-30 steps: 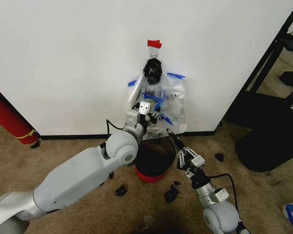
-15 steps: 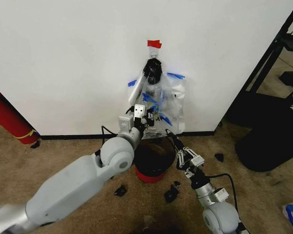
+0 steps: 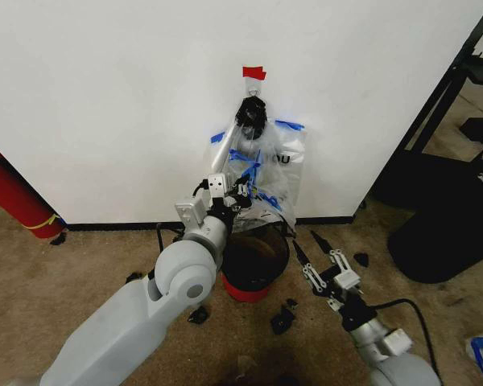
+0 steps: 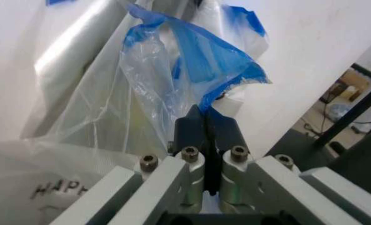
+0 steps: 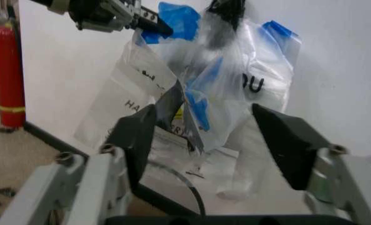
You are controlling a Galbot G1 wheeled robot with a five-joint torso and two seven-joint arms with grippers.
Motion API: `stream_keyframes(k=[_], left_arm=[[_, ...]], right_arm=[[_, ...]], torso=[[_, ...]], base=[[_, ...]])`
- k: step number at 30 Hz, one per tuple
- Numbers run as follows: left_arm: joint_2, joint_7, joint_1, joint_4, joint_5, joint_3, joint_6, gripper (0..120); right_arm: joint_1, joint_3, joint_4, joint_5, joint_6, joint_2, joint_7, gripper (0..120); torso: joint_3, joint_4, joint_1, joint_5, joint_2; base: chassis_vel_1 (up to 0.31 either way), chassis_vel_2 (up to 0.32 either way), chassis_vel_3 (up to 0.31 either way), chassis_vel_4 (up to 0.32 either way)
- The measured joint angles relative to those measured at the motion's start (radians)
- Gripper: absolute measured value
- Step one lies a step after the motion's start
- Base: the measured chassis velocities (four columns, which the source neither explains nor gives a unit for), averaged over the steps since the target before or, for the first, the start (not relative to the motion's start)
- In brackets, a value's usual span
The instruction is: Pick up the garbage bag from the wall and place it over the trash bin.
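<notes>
Jaws clamped, garbage bag [image 3: 262, 173] (tugged leftward)

**What I can't make out from here**

My left arm [image 3: 157, 314] covers part of the trash bin [image 3: 253, 265], but I see most of its rim and red base. The left gripper [image 3: 240, 196] sits against the garbage bag [image 3: 262, 165], and the lower bag folds behind it are hidden. In the left wrist view the printed lettering [image 4: 59, 189] is cut off by the frame edge. In the right wrist view the bag [image 5: 216, 79] is smeared with blur, and I can't separate its layers.
</notes>
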Motion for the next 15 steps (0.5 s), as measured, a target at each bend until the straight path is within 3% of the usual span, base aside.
stream_keyframes(k=[5, 10, 15], left_arm=[[-0.028, 0.011, 0.036, 0.0, 0.022, -0.001, -0.008, 0], [-0.041, 0.022, 0.059, 0.003, 0.035, -0.002, -0.011, 0], [-0.059, 0.028, 0.048, 0.019, 0.047, 0.022, -0.012, 0]], right_arm=[[0.043, -0.016, 0.016, 0.077, -0.048, -0.066, 0.053, 78], [0.139, -0.019, 0.037, 0.209, -0.121, -0.215, 0.108, 98], [0.27, -0.078, -0.012, 0.244, -0.178, -0.311, 0.142, 100]], torso=[[0.0, 0.0002, 0.0, 0.0003, 0.0], [0.0, 0.0003, 0.0, 0.0002, 0.0], [0.0, 0.0003, 0.0, 0.0001, 0.0]], base=[[0.0, 0.0, 0.0, 0.0], [0.0, 0.0, 0.0, 0.0], [0.0, 0.0, 0.0, 0.0]])
